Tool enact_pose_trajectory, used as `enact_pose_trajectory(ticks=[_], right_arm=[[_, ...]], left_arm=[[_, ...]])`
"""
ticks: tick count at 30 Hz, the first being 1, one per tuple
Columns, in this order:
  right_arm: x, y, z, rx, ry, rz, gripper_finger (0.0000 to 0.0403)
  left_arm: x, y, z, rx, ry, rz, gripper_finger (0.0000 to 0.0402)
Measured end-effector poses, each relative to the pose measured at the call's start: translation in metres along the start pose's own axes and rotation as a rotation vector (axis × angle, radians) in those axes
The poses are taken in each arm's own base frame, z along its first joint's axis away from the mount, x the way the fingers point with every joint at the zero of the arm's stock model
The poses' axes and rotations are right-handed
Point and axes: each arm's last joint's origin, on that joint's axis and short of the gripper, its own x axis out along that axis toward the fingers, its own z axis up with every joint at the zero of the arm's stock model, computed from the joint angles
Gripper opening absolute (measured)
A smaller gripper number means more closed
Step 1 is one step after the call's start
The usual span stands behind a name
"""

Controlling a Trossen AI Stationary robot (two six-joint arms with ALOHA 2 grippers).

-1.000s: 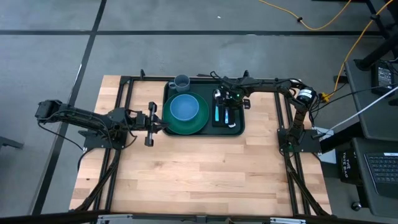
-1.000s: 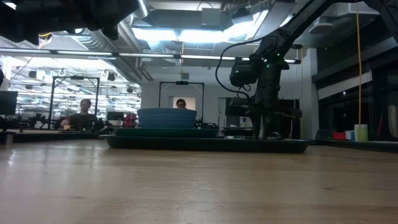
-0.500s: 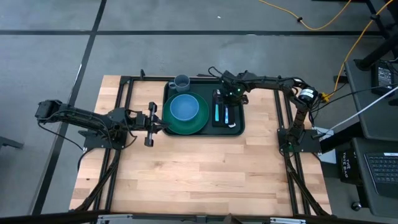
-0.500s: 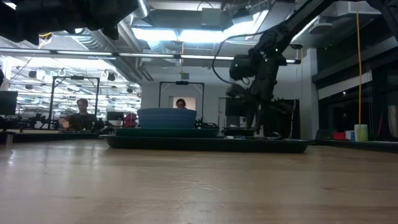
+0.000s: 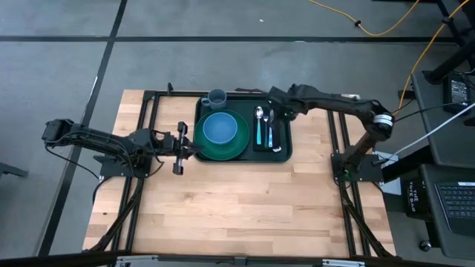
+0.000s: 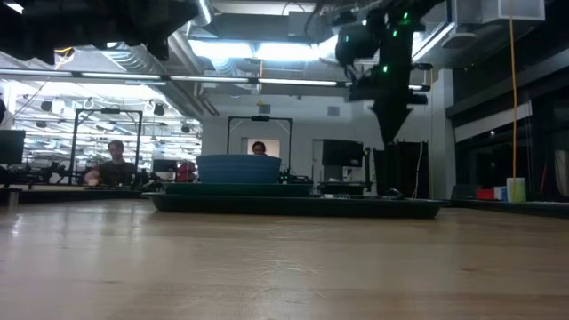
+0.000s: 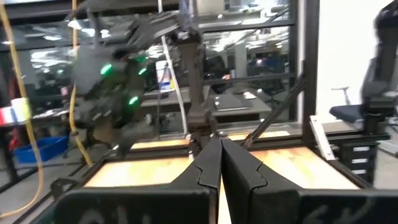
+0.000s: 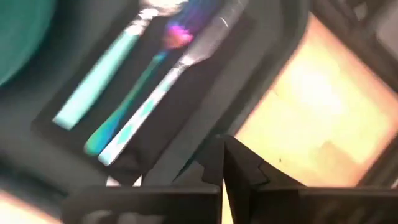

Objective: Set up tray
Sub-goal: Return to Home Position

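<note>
The dark green tray [image 5: 239,101] [image 6: 293,207] lies at the table's far middle. On it are a round green plate [image 5: 236,147] with a blue bowl [image 5: 220,128], a grey cup [image 5: 217,97], and a black mat [image 5: 283,133] with teal-handled cutlery [image 5: 259,127] [image 8: 93,87]. My right gripper [image 6: 392,142] [image 8: 222,146] hangs shut, pointing down, well above the tray's far right part, holding nothing. My left gripper [image 5: 194,149] [image 7: 219,149] waits shut just left of the tray, clear of the table.
A black metal frame [image 5: 338,126] runs along the table's far and side edges. Bare wood [image 5: 237,208] fills the near half of the table. Beyond the table, people sit at desks [image 6: 114,164] in the room.
My right gripper has risen from just over the cutlery on the black mat to well above the tray, rolling about its own axis and drawing slightly toward the table's right. Its fingers have come together. The cutlery stays on the mat.
</note>
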Motion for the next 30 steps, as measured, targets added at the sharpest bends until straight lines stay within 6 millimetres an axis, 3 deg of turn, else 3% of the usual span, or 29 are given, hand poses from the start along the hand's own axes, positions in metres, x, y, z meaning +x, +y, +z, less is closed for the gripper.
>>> enact_pose_trajectory(ticks=[6,9,18,24,30], right_arm=[[-0.041,0.015,-0.02,-0.145,-0.21,0.044,0.0006],[-0.048,0.021,-0.037,-0.176,-0.392,0.099,0.0007],[-0.026,0.028,-0.098,-0.258,-0.742,0.393,0.0004],[-0.016,0.018,-0.12,-0.24,-0.793,0.444,0.0011],[0.006,0.016,-0.132,-0.22,-0.829,0.47,0.0013]], left_arm=[[-0.005,0.003,-0.001,0.014,0.046,0.094,0.0002],[-0.009,0.003,0.001,0.014,0.054,0.081,0.0002],[-0.024,0.006,0.003,0.026,0.119,0.167,0.0002],[-0.032,0.006,0.003,0.018,0.113,0.145,0.0002],[-0.047,0.005,-0.027,0.004,-0.001,0.167,0.0001]])
